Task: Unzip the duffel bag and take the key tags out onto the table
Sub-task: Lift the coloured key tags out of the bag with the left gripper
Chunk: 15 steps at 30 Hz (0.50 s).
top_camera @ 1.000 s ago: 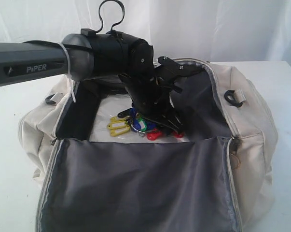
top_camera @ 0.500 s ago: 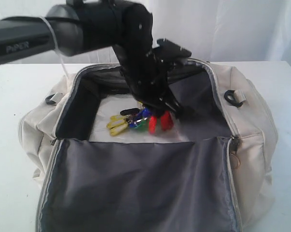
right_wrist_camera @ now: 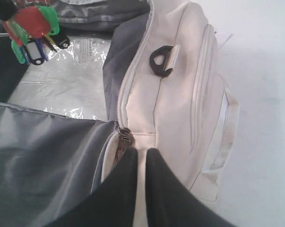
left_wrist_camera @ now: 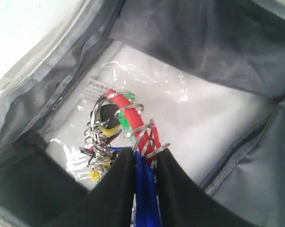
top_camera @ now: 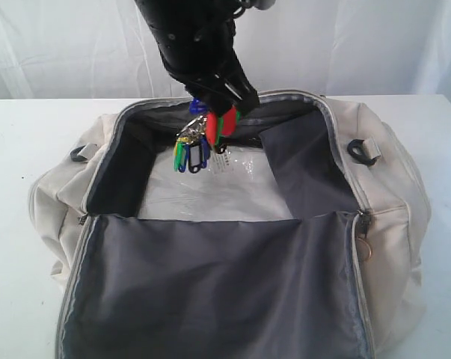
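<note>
Key tags [top_camera: 203, 142] are hanging above the open duffel bag [top_camera: 390, 187], pinched in the left hand [top_camera: 224, 96]; the shut right hand [right_wrist_camera: 141, 153] is empty, clear of its edge. Next: swinging them out over the counter [top_camera: 31, 134].

A white draped curtain [top_camera: 360, 45] hangs in soft folds across the back. A flat white pad in crinkled clear plastic wrap [top_camera: 210, 191] lies level, glinting, with a small white printed label [top_camera: 226, 161] near its far edge.

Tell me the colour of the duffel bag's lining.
The lining is dark grey, clearest in the exterior view.
</note>
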Each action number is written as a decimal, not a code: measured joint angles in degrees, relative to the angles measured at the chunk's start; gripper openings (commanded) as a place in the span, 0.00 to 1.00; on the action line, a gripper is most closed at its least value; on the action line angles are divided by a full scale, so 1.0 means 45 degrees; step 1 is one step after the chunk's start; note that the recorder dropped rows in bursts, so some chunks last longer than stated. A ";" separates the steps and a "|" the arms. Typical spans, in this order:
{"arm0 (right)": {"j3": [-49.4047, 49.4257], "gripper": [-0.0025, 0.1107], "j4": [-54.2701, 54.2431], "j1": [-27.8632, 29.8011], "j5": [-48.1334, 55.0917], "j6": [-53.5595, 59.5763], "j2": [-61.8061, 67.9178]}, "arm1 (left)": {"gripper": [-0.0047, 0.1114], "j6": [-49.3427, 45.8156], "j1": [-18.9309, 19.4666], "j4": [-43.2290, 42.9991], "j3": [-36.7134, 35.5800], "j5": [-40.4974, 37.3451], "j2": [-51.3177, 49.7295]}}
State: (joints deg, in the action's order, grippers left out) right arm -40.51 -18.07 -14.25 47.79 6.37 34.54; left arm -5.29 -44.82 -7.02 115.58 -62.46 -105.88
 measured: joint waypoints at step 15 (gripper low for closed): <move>0.0000 0.08 0.0000 0.0000 0.0000 0.0000 0.0000 | 0.04 0.0539 0.0563 -0.3305 -0.0255 -0.0529 0.2866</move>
State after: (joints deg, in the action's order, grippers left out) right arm -40.51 -18.07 -14.25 47.79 6.37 34.54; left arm -2.87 -42.29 -21.90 114.44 -64.84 -92.99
